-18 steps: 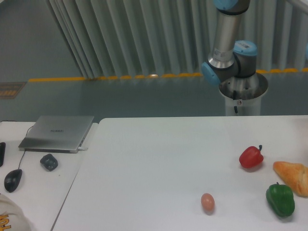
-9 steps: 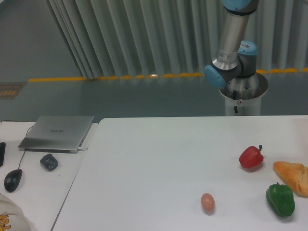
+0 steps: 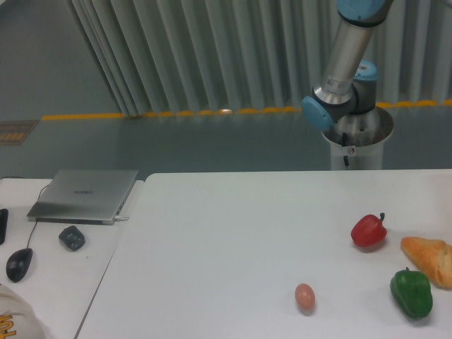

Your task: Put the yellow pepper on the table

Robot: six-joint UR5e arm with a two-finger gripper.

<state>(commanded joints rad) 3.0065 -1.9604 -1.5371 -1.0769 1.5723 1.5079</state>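
Gripper and yellow pepper are both sitting out of frame, so whether the fingers are holding anything cannot be told; judging by the arm (image 3: pixel 344 67) at upper right, it should be lowering toward the bare table (image 3: pixel 233 233), avoiding the red pepper (image 3: pixel 369 231).

Robot lab, pedestal-mounted arm (image 3: pixel 344 63), floor tape (image 3: pixel 169 113)

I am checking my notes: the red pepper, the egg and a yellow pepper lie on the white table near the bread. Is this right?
Not quite. The fixed camera shows a green pepper, not yellow, on the table with the red pepper, egg and bread.
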